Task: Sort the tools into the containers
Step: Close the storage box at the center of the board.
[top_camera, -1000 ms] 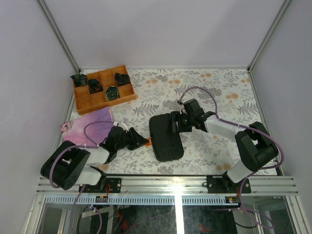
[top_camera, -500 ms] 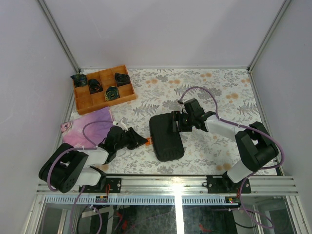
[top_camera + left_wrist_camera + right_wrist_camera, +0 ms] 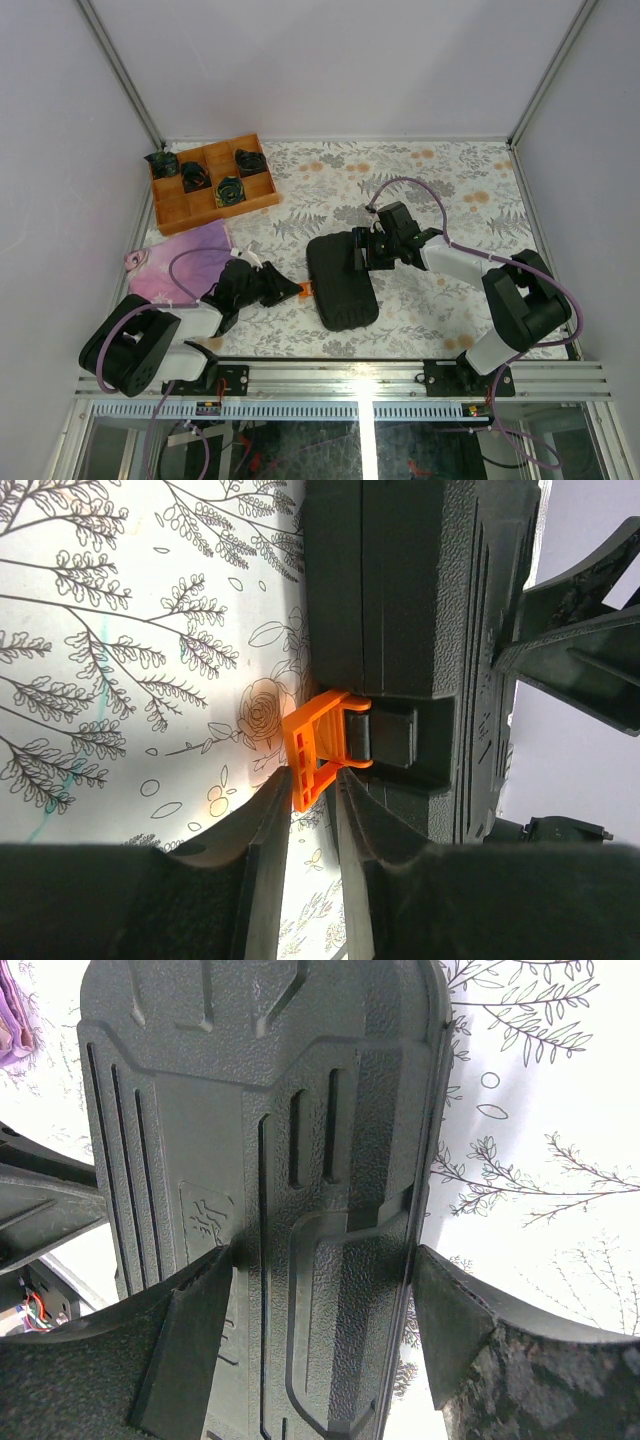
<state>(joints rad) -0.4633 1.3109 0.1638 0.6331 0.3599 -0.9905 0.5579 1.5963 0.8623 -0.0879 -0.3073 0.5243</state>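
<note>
Left gripper (image 3: 284,290): fingers narrowed, orange tab (image 3: 315,745) pinched at its tip. Black tool case (image 3: 340,282): closed, laid flat at mid-table, tab side turned leftward. Right gripper (image 3: 320,1270): spread wide, the case's far edge straddled.

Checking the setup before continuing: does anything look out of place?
One small dark object perches on the far-left corner of the orange-brown wooden divided tray, seemingly overhanging its rim; the other three sit inside compartments.
</note>
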